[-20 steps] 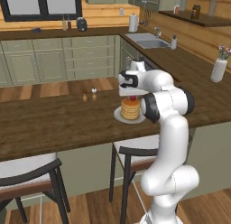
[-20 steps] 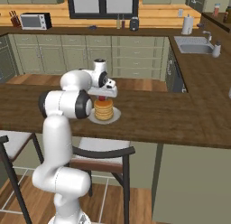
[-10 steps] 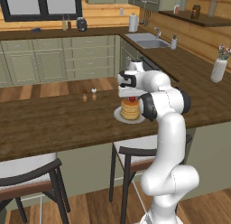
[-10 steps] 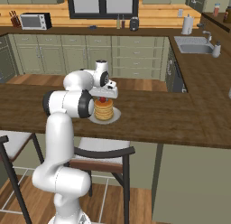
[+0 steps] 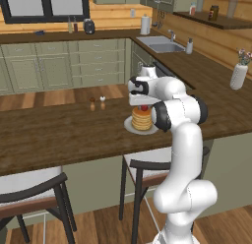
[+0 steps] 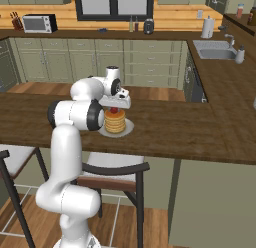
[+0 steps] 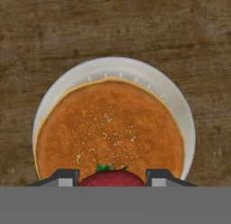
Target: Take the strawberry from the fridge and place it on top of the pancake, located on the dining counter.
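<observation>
The pancake (image 7: 110,128) is a golden-tan stack on a round pale plate (image 7: 180,105), standing on the dark wooden dining counter (image 5: 59,135). My gripper (image 7: 113,180) hangs straight down just above the stack, shut on the strawberry (image 7: 113,178), whose red top and green leaves show between the two fingertips. In the left base view the strawberry (image 5: 143,108) sits right over the pancake (image 5: 141,120) under the gripper (image 5: 142,105). The right base view shows the same: gripper (image 6: 115,108), strawberry (image 6: 114,111), pancake (image 6: 115,123). The fridge is out of view.
Two small shakers (image 5: 97,104) stand on the counter left of the plate. Stools (image 5: 147,164) (image 5: 29,189) sit under the counter's near edge. A sink (image 5: 162,47) and a white vase (image 5: 237,76) are on the far wall counter to the right.
</observation>
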